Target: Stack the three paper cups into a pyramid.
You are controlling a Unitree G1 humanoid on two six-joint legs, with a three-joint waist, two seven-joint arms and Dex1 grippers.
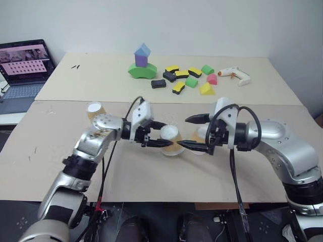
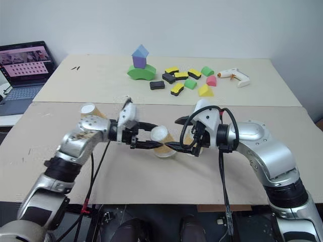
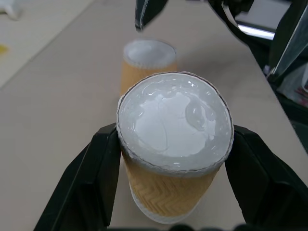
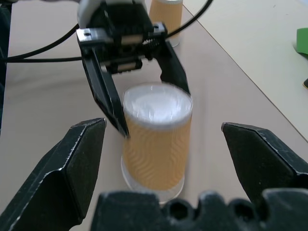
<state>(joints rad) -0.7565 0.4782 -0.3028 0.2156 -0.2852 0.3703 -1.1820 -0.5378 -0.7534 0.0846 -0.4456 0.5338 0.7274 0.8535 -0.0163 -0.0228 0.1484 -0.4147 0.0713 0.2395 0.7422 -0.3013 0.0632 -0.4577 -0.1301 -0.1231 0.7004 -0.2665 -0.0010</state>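
Three tan-orange paper cups stand upside down, white bases up. My left gripper is shut on one cup at the middle of the near table, its rim at or just above the surface; the left wrist view shows this cup between the black fingers. A second cup stands just right of it, partly hidden by my right gripper, which is open with one finger above and one below, holding nothing. The third cup stands far left, behind my left arm.
On the far table stand a green-purple-blue block tower, several loose foam blocks and a white handheld tool. A laptop sits off the table's left. A seam divides the two tables.
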